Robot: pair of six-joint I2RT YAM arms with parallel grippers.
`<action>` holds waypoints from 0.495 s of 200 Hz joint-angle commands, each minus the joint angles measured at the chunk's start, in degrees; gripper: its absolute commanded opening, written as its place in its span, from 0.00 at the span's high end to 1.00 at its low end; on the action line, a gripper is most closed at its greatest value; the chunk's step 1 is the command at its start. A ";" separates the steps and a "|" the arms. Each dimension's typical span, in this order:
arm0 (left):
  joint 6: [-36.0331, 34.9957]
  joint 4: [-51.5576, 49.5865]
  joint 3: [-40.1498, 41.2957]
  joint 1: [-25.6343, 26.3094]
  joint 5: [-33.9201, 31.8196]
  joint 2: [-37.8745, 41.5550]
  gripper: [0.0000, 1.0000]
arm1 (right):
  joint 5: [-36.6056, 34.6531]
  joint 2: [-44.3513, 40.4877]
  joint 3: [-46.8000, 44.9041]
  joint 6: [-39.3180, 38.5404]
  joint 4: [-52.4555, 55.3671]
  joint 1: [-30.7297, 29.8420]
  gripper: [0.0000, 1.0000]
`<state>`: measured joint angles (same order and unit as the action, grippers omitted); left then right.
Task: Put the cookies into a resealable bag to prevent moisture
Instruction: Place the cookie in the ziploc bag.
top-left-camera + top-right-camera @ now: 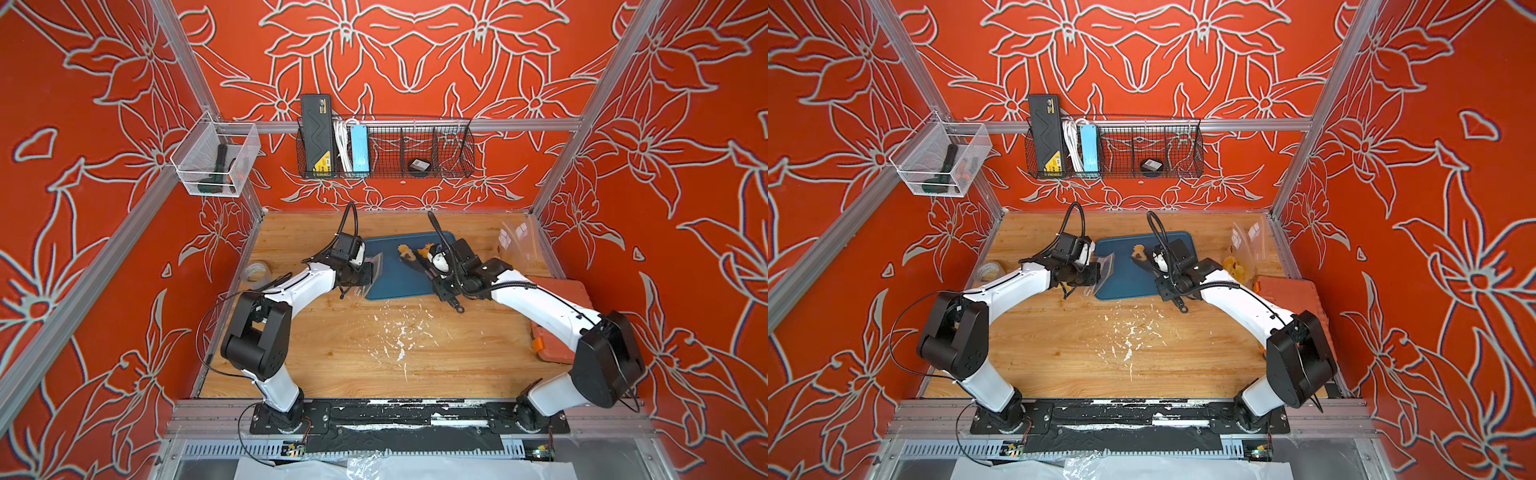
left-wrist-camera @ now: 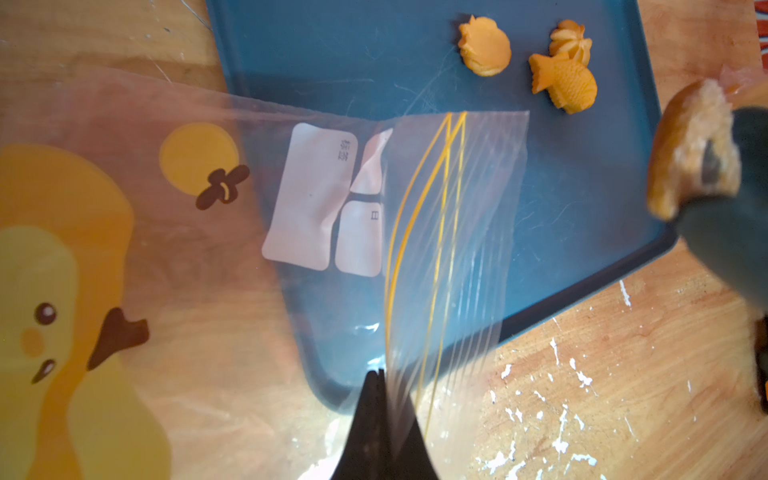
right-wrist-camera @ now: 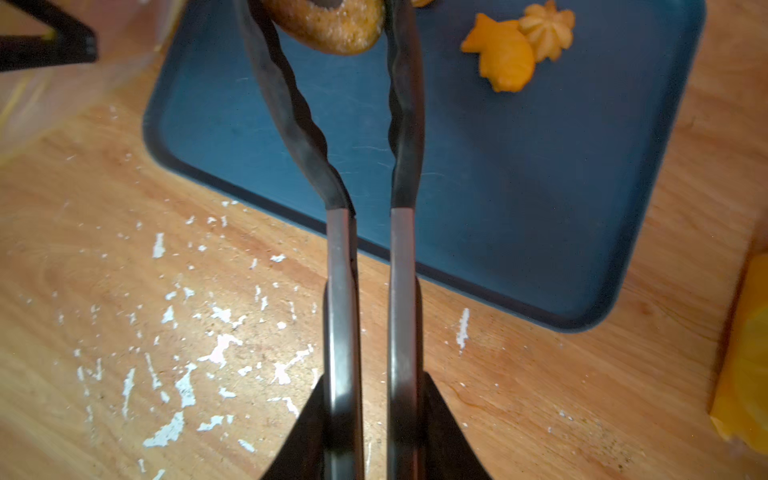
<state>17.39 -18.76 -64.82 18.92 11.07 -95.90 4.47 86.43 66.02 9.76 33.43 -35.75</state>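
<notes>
One brown cookie [image 3: 332,33] sits in the tongs [image 3: 340,291] my right hand [image 3: 374,382] squeezes; my left hand [image 2: 377,374] is clamped on the bag [image 2: 311,195]. Next, I should thread it through the narrow mouth.

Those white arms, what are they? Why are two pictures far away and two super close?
They are two robot arms at a wooden table. The two far pictures look down from above; the close ones come from cameras on each wrist. The left gripper pinches a clear bag with a duck picture. The right gripper squeezes tongs, which hold a brown cookie. Three orange cookies lie on the blue tray.
</notes>
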 commanded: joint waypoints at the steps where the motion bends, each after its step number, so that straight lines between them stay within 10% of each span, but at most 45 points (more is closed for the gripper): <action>1: -1.39 -0.57 -1.47 0.59 0.97 -0.71 1.00 | 2.33 -0.16 2.79 -2.64 -0.44 -2.40 0.72; 99: -1.38 -0.18 -1.32 0.77 0.44 -0.07 1.00 | 0.98 6.83 6.58 -5.31 1.82 -6.77 0.73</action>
<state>16.69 -18.76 -64.84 19.51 11.66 -96.07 6.09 91.70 71.42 6.35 34.57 -41.98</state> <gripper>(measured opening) 0.047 0.276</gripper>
